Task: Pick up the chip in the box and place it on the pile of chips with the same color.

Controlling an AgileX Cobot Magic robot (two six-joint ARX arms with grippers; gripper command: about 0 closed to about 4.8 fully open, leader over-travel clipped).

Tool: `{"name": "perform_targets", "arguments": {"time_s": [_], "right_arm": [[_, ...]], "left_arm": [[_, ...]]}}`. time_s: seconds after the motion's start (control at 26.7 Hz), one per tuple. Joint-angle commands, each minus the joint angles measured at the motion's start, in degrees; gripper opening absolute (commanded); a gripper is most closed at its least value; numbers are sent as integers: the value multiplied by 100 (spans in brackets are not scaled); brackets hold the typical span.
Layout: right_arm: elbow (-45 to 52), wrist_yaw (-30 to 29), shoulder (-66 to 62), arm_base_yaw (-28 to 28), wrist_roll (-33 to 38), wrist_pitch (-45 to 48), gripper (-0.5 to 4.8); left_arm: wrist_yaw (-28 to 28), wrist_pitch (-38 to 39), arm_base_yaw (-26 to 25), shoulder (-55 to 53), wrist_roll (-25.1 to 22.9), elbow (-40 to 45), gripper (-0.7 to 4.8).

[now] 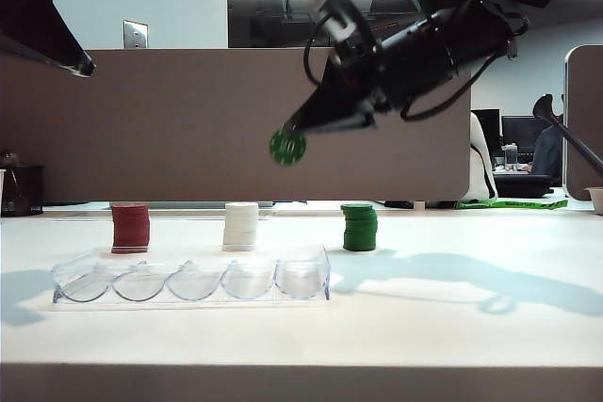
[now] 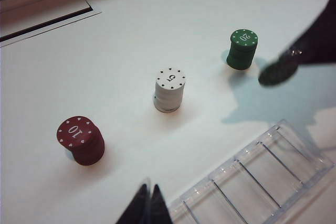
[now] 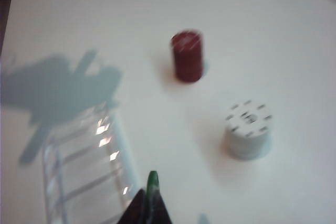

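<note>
Presently the right gripper (image 1: 294, 136) hangs high above the table, pinching the round dark-green poker chip (image 1: 287, 147) edge-on. The short dark-green chip stack (image 1: 359, 227) stands below, off toward the right arm's own side, beyond the clear plastic tray (image 1: 188, 280). The left gripper (image 2: 149, 203), jaws together and empty, is raised high at the left.

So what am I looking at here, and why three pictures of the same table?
It is a robot with two arms, each ending in a two-finger gripper. One picture comes from a camera facing the table; the other two from cameras on the wrists. The right gripper hangs in the air, shut on a green chip; its wrist camera sees that chip edge-on. The left gripper is shut and holds nothing, up at the left. On the table lie an empty clear chip tray and, behind it, a red stack, a white stack and a green stack.
</note>
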State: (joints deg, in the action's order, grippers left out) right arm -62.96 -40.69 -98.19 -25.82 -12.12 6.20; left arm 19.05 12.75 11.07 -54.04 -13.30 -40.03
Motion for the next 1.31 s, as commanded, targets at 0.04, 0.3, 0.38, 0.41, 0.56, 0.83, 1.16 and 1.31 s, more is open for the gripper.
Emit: {"name": "perform_targets", "arguments": {"time_s": [0.04, 0.3, 0.38, 0.41, 0.56, 0.83, 1.16, 1.31], "right_arm": [[-87, 0, 24, 219, 1657, 1143, -1], [-236, -2, -52, 1056, 4433, 1510, -1], [-243, -177, -267, 1266, 5040, 1510, -1], [-260, -271, -361, 1311, 5180, 1510, -1], [-400, -835, -1021, 1366, 5720, 1563, -1], [-402, -675, -1191, 1368, 5834, 1578, -1], [-450, -691, -1585, 1456, 6518, 2092, -1], [-450, -651, -1596, 1456, 6570, 2159, -1]], "left_arm": [[24, -35, -2, 15, 0, -22, -6], [31, -35, -2, 13, 13, -22, -6], [31, -37, -2, 11, 24, -22, -6], [31, -37, -2, 11, 24, -22, -6], [31, -37, -2, 9, 22, -22, -6], [28, -4, -2, 9, 20, -22, -6], [31, 0, -2, -2, 22, -22, -6], [31, 0, -2, -2, 22, -22, -6]]}}
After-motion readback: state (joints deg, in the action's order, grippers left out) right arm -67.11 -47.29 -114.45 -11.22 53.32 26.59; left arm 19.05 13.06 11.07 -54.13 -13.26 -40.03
